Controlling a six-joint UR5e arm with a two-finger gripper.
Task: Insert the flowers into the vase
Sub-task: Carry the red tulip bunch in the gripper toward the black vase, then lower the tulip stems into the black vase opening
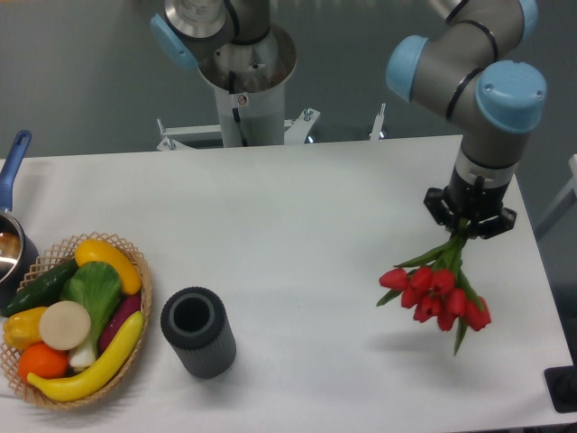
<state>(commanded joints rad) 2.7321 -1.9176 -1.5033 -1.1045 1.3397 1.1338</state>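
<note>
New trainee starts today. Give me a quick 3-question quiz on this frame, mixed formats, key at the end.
1. True or false: the flowers already stand in the vase.
2. What is the gripper holding?
A) banana B) flower stems C) vase
3. Fill in: the vase stands just right of the ______ full of produce.

Key:
1. False: the bunch hangs from the gripper on the right, far from the vase.
2. B
3. basket
</note>
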